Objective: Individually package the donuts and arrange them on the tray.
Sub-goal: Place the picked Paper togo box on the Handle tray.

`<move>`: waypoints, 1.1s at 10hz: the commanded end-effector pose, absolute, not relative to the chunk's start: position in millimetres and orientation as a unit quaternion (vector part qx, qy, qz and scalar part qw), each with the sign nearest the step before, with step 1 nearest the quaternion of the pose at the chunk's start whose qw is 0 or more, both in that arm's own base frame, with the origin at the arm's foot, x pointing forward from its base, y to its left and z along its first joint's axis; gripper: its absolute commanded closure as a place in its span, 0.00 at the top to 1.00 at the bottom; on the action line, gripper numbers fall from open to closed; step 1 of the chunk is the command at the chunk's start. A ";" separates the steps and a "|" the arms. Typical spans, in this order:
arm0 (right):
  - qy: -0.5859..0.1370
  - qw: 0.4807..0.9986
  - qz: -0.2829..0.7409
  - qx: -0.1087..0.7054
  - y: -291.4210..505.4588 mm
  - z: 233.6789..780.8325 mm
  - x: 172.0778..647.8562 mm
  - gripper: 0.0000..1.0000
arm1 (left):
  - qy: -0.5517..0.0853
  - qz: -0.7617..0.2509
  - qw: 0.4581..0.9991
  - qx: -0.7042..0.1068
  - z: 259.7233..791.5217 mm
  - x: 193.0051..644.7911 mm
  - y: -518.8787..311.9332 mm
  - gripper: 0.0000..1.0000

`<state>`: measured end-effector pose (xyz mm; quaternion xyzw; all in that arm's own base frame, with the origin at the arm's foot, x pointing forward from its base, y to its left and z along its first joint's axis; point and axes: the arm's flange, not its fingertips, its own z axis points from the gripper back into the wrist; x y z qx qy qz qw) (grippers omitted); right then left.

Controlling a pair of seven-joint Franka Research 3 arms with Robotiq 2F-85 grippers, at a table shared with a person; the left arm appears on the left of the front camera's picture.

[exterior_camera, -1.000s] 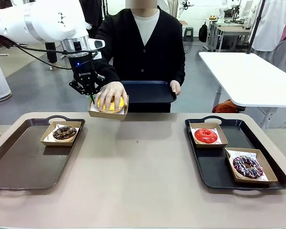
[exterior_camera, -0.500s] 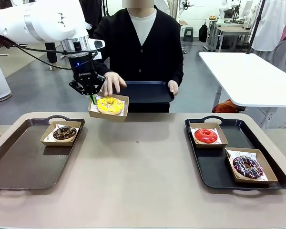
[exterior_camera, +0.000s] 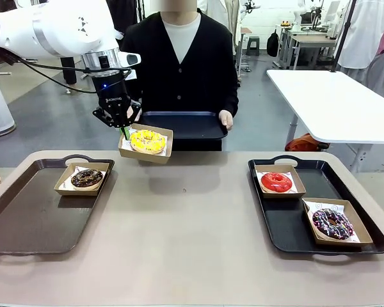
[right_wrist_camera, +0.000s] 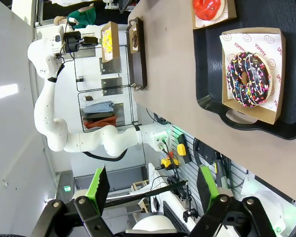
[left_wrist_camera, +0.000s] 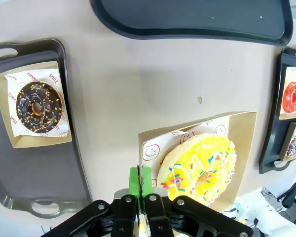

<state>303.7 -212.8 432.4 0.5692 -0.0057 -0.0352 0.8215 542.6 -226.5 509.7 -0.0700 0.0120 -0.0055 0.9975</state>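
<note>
My left gripper (exterior_camera: 124,132) is shut on the edge of a cardboard box (exterior_camera: 161,152) and holds it above the table's far edge. The yellow donut (exterior_camera: 148,141) lies in that box. In the left wrist view the green pads (left_wrist_camera: 136,180) pinch the box's paper-lined rim beside the yellow donut (left_wrist_camera: 200,170). The chocolate donut (exterior_camera: 87,178) sits boxed on the left tray (exterior_camera: 25,217). On the right tray (exterior_camera: 288,224) the red donut (exterior_camera: 276,182) and the purple donut (exterior_camera: 332,224) each lie in a box. My right gripper (right_wrist_camera: 154,192) is open and holds nothing, out of the front view.
A person at the far side holds a dark tray (exterior_camera: 185,126) with both hands, just behind the held box. The table's middle (exterior_camera: 192,217) is bare. A white table (exterior_camera: 336,102) stands at the back right.
The person's hand has lifted off the yellow donut and gone back to the dark tray, which has shifted left. My left gripper and its box have stayed in place.
</note>
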 end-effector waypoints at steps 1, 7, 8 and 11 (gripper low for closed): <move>-0.002 0.823 -0.036 0.567 -213.3 431.7 302.4 0.94 | 0.008 -0.005 0.998 -0.069 510.7 538.2 -223.6 0.00; -0.002 0.823 -0.036 0.567 -213.3 431.7 302.4 0.94 | 0.008 -0.005 0.998 -0.069 510.7 538.2 -223.6 0.00; -0.002 0.823 -0.036 0.567 -213.3 431.7 302.4 0.94 | 0.008 -0.005 0.998 -0.069 510.7 538.2 -223.6 0.00; -0.002 0.823 -0.036 0.567 -213.3 431.7 302.4 0.94 | 0.008 -0.041 0.995 -0.085 527.0 507.4 -193.0 0.01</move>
